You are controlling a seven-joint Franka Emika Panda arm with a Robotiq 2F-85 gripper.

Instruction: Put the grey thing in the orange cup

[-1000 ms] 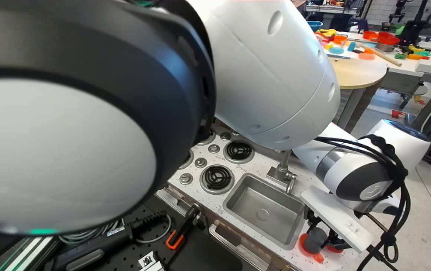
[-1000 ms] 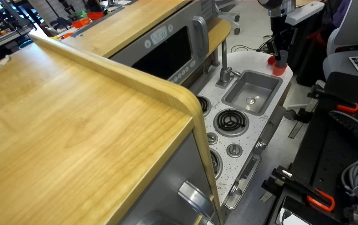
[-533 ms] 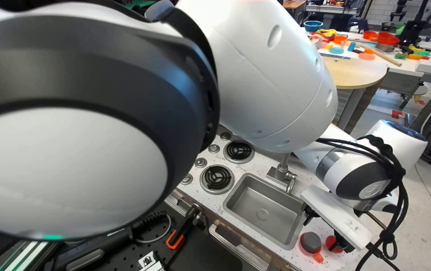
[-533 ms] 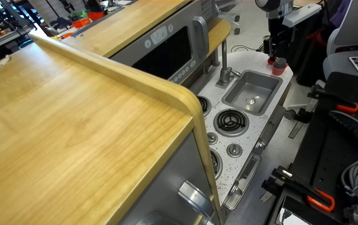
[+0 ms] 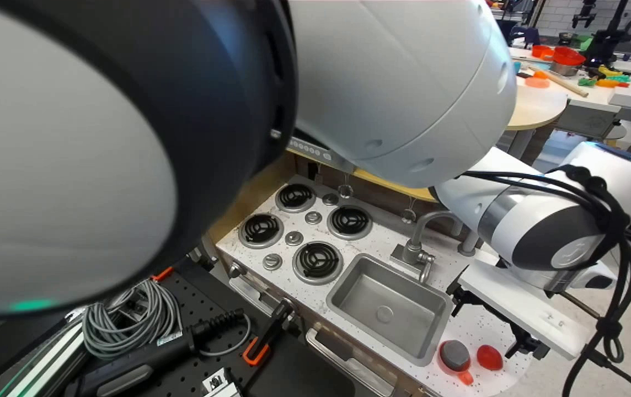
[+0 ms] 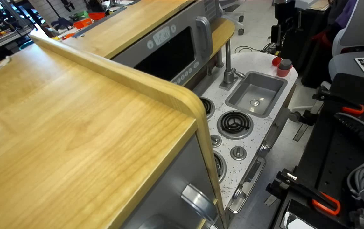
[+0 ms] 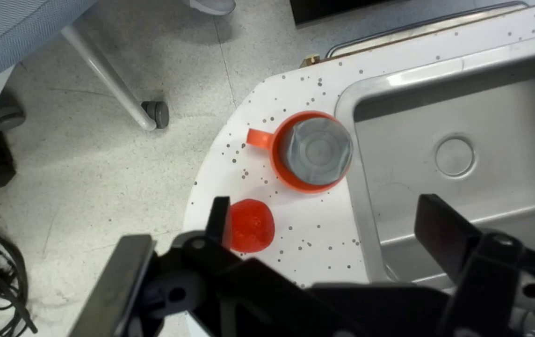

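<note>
The grey thing [image 7: 319, 152], round and dull, sits inside the orange cup [image 7: 291, 177] in the wrist view, its top rising above the rim. In both exterior views the grey thing [image 5: 455, 354] [image 6: 285, 63] stands in the cup [image 5: 465, 378] [image 6: 283, 73], on the white counter beside the sink. My gripper [image 7: 326, 206] is open, with wide-apart fingers and nothing held between them. It hovers above the counter, apart from the cup. In an exterior view the gripper [image 5: 484, 330] is partly hidden by a white plate on the wrist.
A red rounded object [image 7: 252, 226] lies on the counter close to the cup. The grey sink [image 7: 365, 201] borders the cup on one side; the counter's curved edge is on the other. A tap [image 5: 416, 245] rises behind the sink.
A second ago the gripper was shut on the grey thing at the cup. The fingers have opened and let it go, and the arm has moved up and away. The grey thing stays in the cup.
</note>
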